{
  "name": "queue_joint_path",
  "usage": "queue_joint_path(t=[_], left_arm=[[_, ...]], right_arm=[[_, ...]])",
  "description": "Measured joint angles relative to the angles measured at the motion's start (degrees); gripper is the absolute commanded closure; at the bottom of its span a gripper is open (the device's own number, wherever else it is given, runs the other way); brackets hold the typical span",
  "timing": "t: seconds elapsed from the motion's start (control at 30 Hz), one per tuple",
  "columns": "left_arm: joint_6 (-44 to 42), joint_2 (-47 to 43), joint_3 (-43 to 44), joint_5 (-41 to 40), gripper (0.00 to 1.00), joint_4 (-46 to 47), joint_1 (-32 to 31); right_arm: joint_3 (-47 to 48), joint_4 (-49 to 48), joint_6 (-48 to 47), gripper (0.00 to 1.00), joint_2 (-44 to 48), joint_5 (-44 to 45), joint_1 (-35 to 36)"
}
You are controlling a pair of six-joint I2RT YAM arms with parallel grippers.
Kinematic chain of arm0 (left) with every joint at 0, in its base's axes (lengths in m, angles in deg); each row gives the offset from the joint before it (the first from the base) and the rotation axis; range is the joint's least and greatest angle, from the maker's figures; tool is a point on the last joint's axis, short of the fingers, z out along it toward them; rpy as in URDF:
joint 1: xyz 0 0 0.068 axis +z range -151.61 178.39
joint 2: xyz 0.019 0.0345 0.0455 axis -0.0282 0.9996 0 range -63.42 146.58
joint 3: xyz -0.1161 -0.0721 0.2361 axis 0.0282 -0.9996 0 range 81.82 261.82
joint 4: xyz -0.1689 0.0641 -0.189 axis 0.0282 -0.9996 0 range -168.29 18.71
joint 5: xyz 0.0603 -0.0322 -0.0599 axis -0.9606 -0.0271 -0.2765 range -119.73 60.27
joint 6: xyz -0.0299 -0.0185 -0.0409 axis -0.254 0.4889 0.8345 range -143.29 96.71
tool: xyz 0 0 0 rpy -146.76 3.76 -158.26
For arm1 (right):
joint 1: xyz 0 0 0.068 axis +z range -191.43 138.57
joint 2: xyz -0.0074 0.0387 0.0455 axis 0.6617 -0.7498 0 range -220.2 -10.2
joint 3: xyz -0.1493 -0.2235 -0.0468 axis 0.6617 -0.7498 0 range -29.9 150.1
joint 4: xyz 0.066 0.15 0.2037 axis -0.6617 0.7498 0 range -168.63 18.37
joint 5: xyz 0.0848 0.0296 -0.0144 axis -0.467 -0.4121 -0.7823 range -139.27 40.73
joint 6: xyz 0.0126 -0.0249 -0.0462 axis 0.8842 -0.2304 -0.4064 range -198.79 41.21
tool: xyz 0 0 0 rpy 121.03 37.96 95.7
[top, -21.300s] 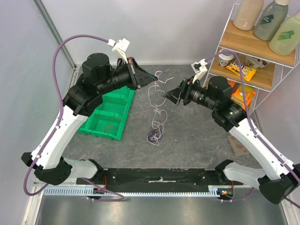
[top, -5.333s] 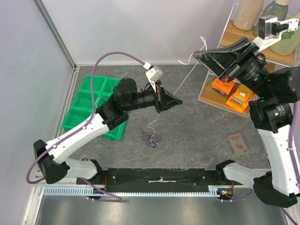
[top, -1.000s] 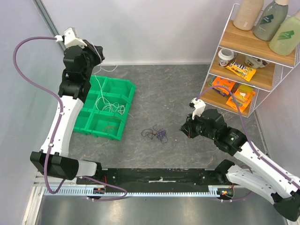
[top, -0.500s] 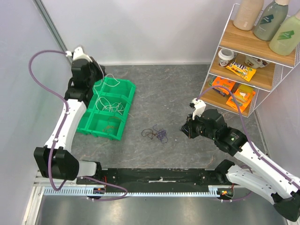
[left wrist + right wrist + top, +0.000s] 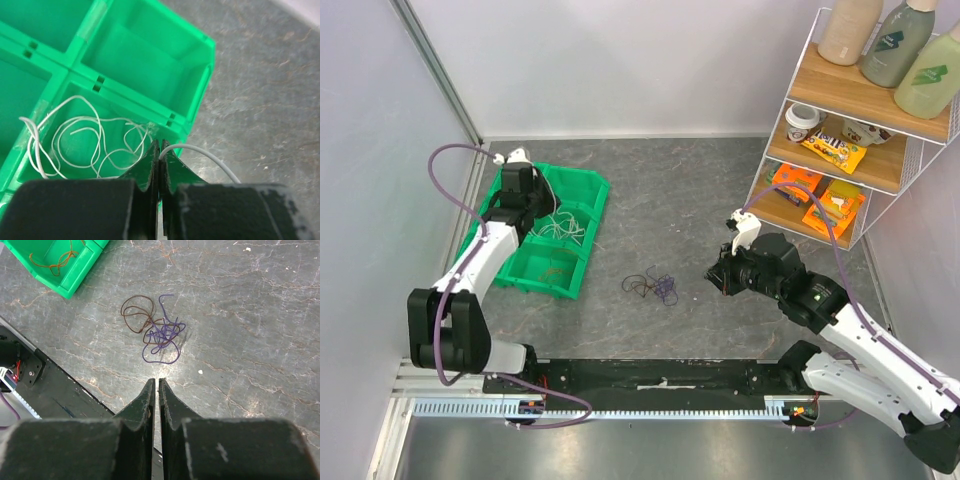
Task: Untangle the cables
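Observation:
A green bin (image 5: 582, 196) lies at the left of the table. Loops of white cable (image 5: 560, 226) rest in one of its compartments (image 5: 85, 145). My left gripper (image 5: 159, 146) hangs low over the bin (image 5: 533, 200), shut on the white cable, whose end arcs off to the right (image 5: 210, 157). A red-orange cable (image 5: 557, 268) lies in a near compartment (image 5: 55, 257). A small clump of purple cable (image 5: 162, 337) and brown cable (image 5: 136, 312) sits on the table (image 5: 653, 288). My right gripper (image 5: 155, 381) hovers right of the clump (image 5: 716, 277), shut and holding nothing.
A wire shelf (image 5: 840, 130) with bottles and snack packs stands at the right. A black rail (image 5: 660, 375) runs along the near edge. A wall post (image 5: 440, 70) rises at the left behind the bin.
My left arm has come down from high above the bin to just over it, carrying the white cable, and the loops have settled into the compartment. The right arm has moved lower and its gripper has shut.

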Motion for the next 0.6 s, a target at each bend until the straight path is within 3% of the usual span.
queue_joint_path(t=[0.17,0.37,0.6], left_arm=[[0.0,5.8,-0.8,1.8,0.98,0.2,0.0],[0.0,16.4,6.4,1.0,0.98,-3.4,0.0],[0.7,13.9,5.5,-6.8,0.96,-8.4,0.0]], right_arm=[[0.0,0.2,0.6,0.88,1.0,0.0,0.0],[0.0,0.2,1.2,0.88,1.9,0.0,0.0],[0.0,0.6,1.2,0.88,1.9,0.0,0.0]])
